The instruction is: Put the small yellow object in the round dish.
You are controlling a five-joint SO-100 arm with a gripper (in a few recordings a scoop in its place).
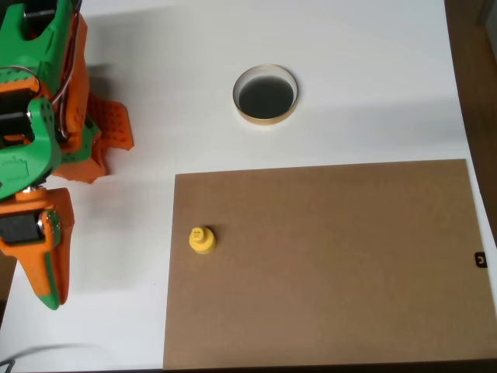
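Observation:
The small yellow object (202,239) stands upright near the left edge of a brown board (326,264). Farther up, the round dish (265,95), black inside with a pale rim, sits on the white table and holds nothing. My green and orange gripper (50,297) is at the far left, pointing toward the bottom of the overhead view, well left of the yellow object. Its orange and green fingers lie together with nothing between them.
The arm's green and orange body (39,101) fills the upper left corner. The white table (373,78) ends at the right in a dark strip (477,93). A small black mark (481,259) sits at the board's right edge.

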